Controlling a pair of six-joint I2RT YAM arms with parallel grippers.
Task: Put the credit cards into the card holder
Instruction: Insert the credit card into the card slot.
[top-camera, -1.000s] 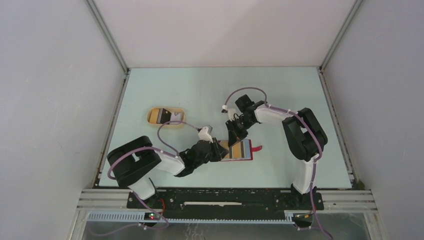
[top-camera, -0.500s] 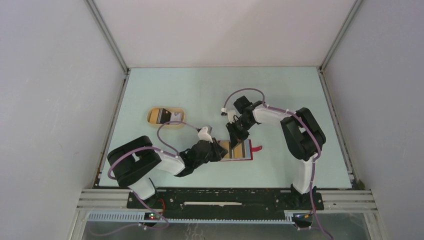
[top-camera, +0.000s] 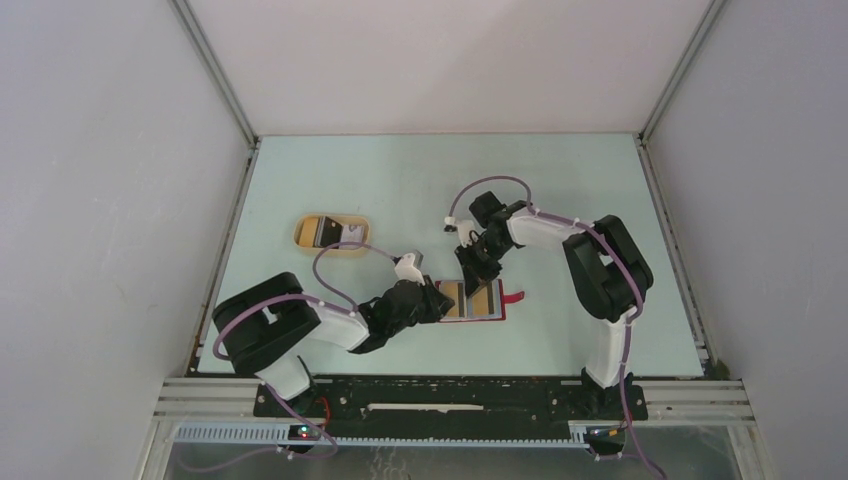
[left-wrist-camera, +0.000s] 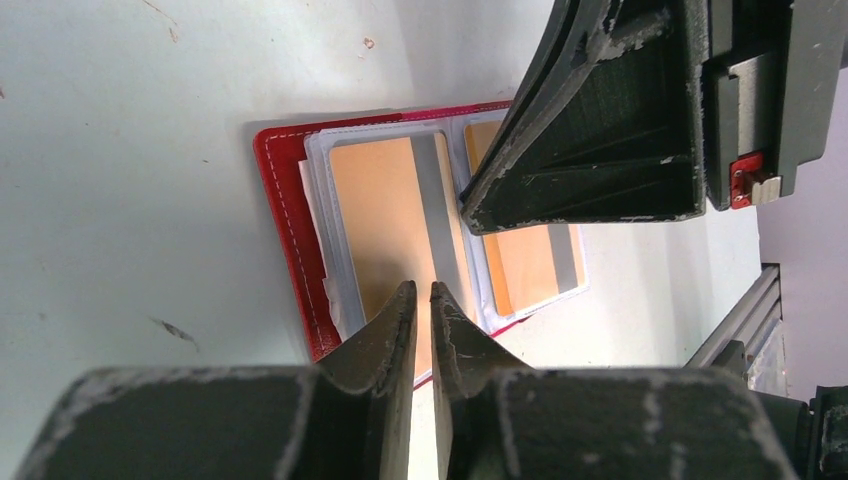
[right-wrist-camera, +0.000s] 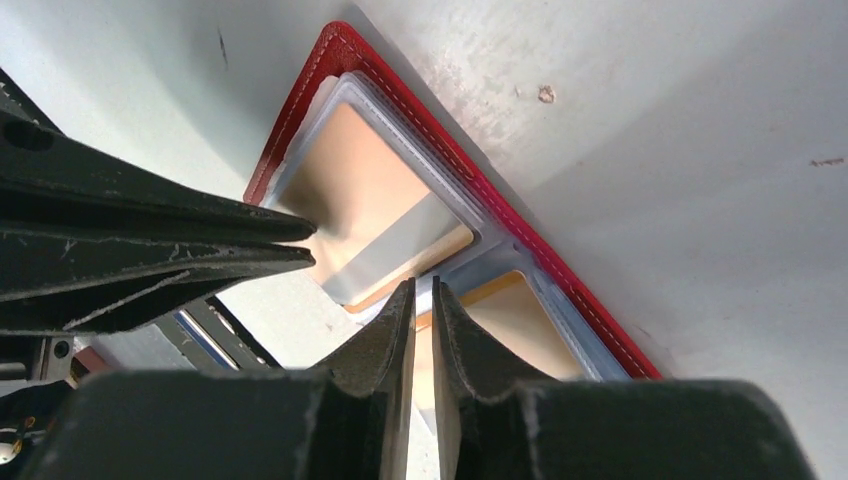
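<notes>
- The card holder (top-camera: 488, 304) is lying open on the counter (top-camera: 400, 180) between the two arms, its red border framing clear sleeves that are facing up.
- A golden-brown card (left-wrist-camera: 375, 220) with a grey stripe is sitting in one sleeve, and a second card (left-wrist-camera: 525, 270) like it is showing in the sleeve beside it.
- The left gripper (left-wrist-camera: 421, 292) is pointing at the first card's edge, jaws nearly together with a thin slit between. I cannot tell whether they are pinching anything.
- The right gripper (right-wrist-camera: 421, 288) is pointing down at the fold between the sleeves, jaws likewise nearly together. I cannot tell its grip either.
- A tan oval tray (top-camera: 300, 232) is sitting well apart on the left, holding a dark card (top-camera: 325, 231) and a whitish card (top-camera: 352, 233).
</notes>
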